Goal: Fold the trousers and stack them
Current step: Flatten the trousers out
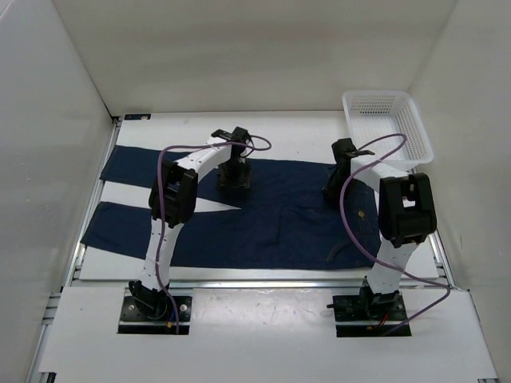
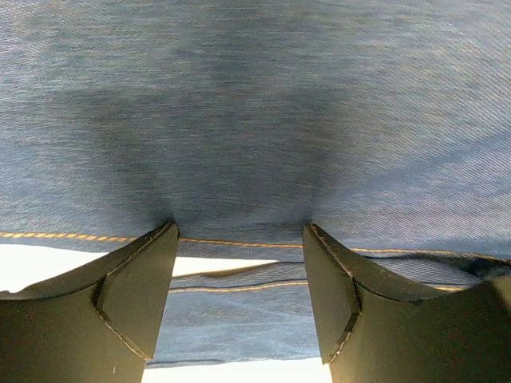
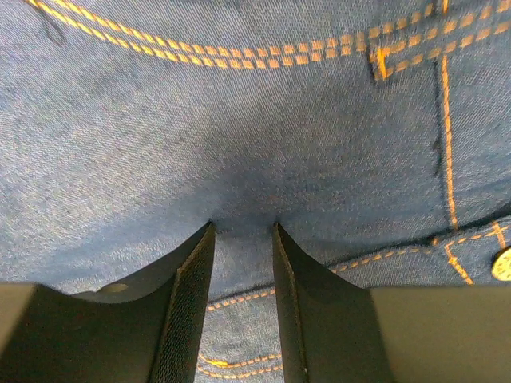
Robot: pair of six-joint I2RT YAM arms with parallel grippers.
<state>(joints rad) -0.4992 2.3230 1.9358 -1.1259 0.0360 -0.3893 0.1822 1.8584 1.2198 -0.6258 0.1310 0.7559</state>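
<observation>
The trousers [image 1: 271, 227] are dark blue jeans lying flat across the table, waist to the right and both legs running left, split apart at the left end. My left gripper [image 1: 234, 182] stands on the upper leg. In the left wrist view its jaws are wide open [image 2: 239, 227], tips pressing into the denim [image 2: 255, 120] just past an orange-stitched seam. My right gripper [image 1: 334, 191] rests on the hip area near the waist. In the right wrist view its jaws [image 3: 243, 227] stand narrowly apart, tips dimpling the denim [image 3: 239, 120], no cloth bunched between them.
A white lattice basket [image 1: 387, 128] sits at the back right corner, just beyond the waist. White walls enclose the table on the left, back and right. A metal button [image 3: 503, 263] shows at the right edge of the right wrist view.
</observation>
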